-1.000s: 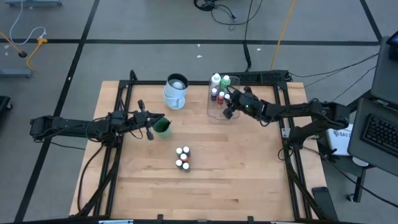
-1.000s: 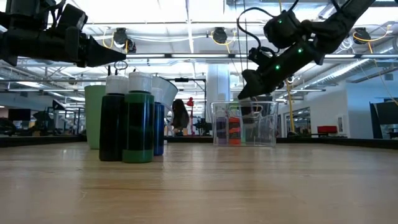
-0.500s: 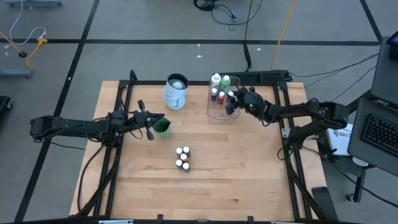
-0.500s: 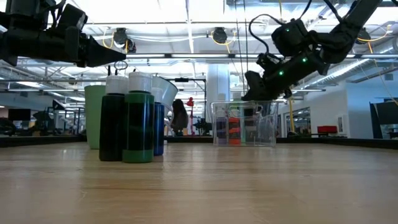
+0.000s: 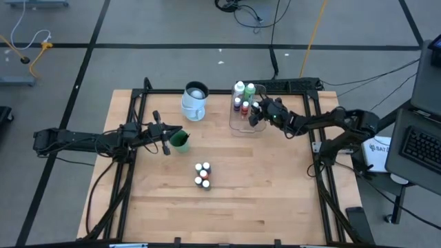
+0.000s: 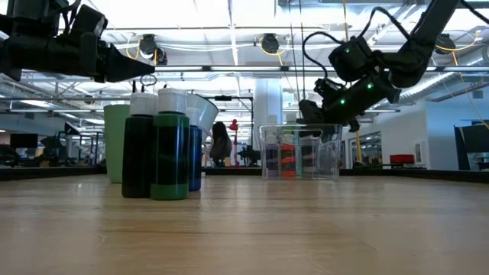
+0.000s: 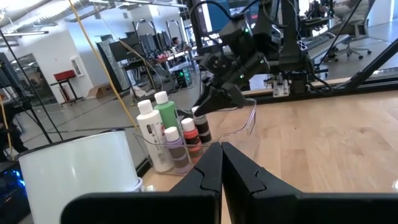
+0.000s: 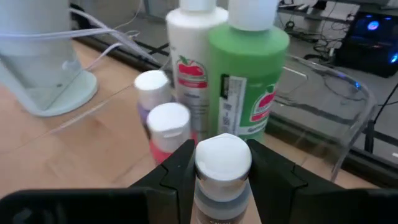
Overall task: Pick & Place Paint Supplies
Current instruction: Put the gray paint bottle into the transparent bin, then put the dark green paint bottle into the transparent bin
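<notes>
Wooden table in an open lab hall. Left gripper hangs with fingers pressed together, empty, over a green cup beside a white pitcher. Five small white-capped paint bottles wait mid-table. Right gripper, higher over the clear plastic tray a second ago, now sits over its middle, pinching a small white-capped bottle beside the tall white bottle and tall green bottle. Judgement: release is next.
</notes>
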Tool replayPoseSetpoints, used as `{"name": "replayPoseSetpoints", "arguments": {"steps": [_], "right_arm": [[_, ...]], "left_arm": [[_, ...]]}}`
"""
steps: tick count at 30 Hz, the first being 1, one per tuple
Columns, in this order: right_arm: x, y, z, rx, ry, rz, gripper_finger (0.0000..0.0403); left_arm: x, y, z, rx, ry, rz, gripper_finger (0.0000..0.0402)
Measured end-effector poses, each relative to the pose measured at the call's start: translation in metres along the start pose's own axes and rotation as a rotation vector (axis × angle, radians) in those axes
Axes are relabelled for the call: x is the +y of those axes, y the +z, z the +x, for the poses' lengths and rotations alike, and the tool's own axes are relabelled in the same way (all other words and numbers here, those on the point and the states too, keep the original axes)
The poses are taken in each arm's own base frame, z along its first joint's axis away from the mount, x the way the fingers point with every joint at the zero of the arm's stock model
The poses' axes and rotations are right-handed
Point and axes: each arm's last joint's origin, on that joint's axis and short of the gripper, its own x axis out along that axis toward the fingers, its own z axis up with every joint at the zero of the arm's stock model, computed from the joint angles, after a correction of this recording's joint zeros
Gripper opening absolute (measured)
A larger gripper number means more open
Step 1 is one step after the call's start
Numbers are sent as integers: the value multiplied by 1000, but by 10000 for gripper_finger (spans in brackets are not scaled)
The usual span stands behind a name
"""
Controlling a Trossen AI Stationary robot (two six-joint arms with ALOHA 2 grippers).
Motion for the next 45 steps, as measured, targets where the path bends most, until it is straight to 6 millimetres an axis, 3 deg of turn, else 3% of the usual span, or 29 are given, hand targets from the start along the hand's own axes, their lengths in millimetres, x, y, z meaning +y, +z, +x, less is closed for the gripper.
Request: {"name": "replayPoseSetpoints", "arguments": {"steps": [22, 30, 40, 45], "right_arm": [[-6, -4, 5, 48, 46, -63, 125], [-5, 4, 1, -3, 53, -72, 160], [-4, 34, -27, -110, 99, -30, 185], [12, 65, -71, -261, 466, 1, 181]], "left_arm": [[0, 0, 0, 1, 0, -8, 3], [0, 0, 0, 1, 0, -4, 3], [0, 0, 0, 4, -1, -5, 3], [0, -1, 0, 7, -1, -7, 3]]}}
